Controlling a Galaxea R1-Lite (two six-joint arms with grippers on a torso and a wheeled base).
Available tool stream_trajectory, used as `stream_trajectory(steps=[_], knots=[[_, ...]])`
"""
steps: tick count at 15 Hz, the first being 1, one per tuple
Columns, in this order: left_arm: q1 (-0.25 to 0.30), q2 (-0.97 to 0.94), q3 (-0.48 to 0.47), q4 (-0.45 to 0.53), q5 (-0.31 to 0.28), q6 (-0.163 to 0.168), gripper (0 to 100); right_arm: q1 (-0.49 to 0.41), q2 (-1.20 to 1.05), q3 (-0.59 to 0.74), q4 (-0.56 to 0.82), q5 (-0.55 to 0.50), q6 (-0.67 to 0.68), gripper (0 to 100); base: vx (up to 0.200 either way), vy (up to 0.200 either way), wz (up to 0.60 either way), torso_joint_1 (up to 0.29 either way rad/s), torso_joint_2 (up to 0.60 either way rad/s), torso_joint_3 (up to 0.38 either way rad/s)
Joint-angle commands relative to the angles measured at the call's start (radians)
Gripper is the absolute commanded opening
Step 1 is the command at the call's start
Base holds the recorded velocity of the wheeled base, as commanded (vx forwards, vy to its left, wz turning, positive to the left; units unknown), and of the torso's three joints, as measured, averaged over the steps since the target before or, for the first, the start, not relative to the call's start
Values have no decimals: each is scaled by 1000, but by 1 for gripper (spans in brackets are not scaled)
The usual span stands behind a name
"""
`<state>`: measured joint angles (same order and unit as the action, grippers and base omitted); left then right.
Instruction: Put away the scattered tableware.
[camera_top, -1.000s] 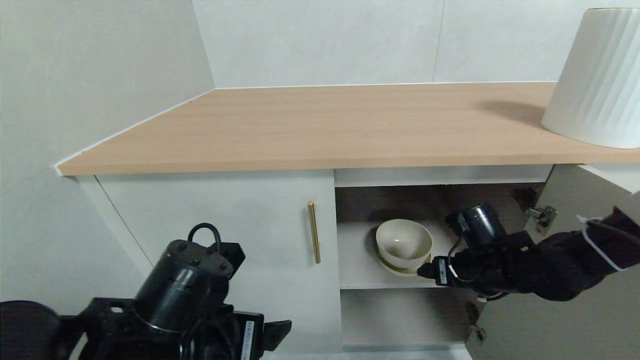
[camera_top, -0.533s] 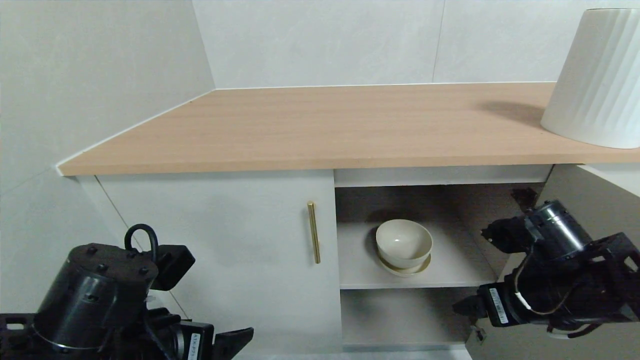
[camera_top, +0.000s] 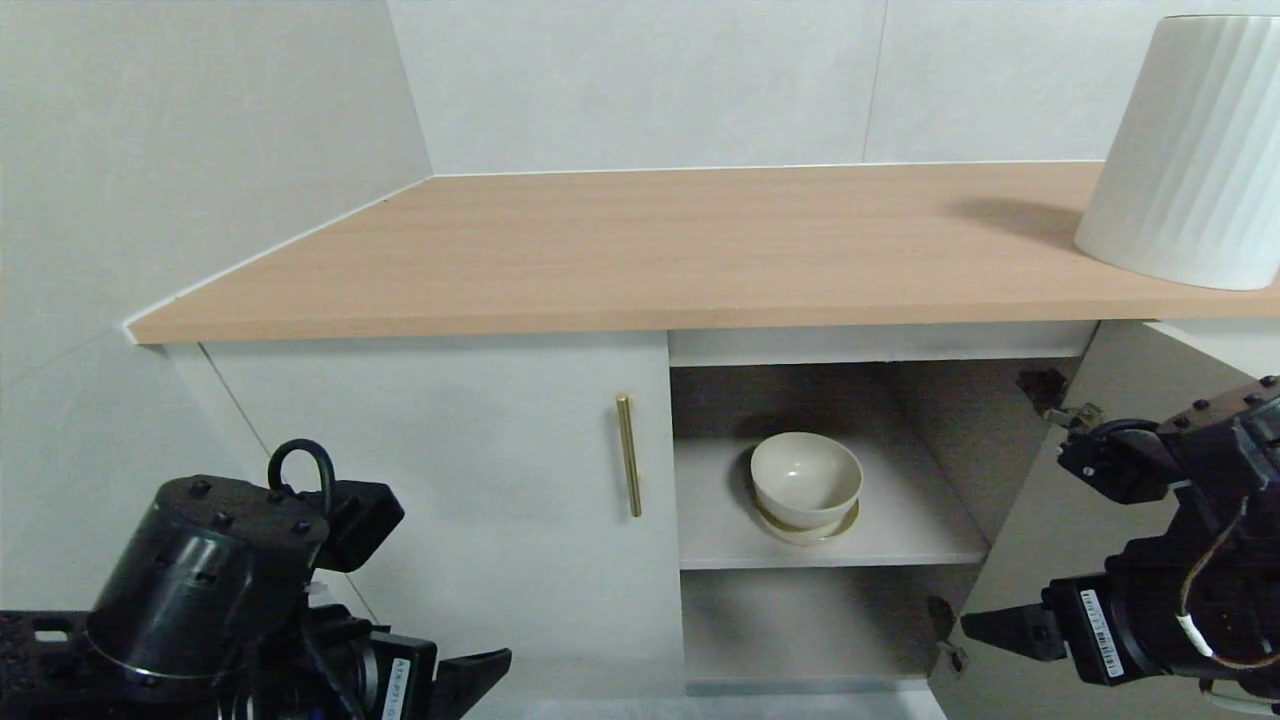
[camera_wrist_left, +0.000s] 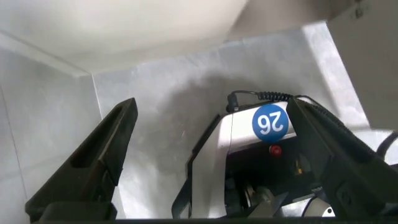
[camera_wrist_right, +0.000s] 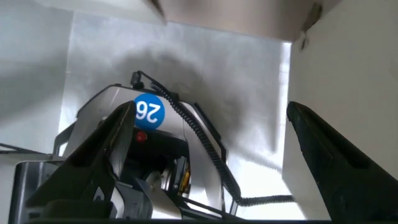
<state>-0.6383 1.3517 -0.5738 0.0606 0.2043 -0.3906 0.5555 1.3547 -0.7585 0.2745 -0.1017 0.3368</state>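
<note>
The cream bowl sits on a small plate on the upper shelf of the cabinet under the wooden bench, with the right door swung open. The left tool hangs low before the closed left door, its fingers spread wide with nothing between them. The right tool, low beside the right door and well apart from the bowl, is likewise spread and empty.
</note>
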Motion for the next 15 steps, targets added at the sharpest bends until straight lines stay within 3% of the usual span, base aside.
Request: stream_trajectory(steps=[1, 13, 15], knots=[[-6, 30, -9, 2, 1, 1, 100, 4, -23, 1, 2, -1, 1, 100, -200, 0, 0, 2, -2, -2], [-9, 32, -11, 2, 3, -1, 100, 4, 4, 11, 3, -4, -2, 100, -200, 0, 0, 1, 3, 3], [-14, 32, -9, 2, 3, 1, 100, 4, 9, 11, 3, -4, -2, 100, 0, 0, 0, 0, 0, 0]])
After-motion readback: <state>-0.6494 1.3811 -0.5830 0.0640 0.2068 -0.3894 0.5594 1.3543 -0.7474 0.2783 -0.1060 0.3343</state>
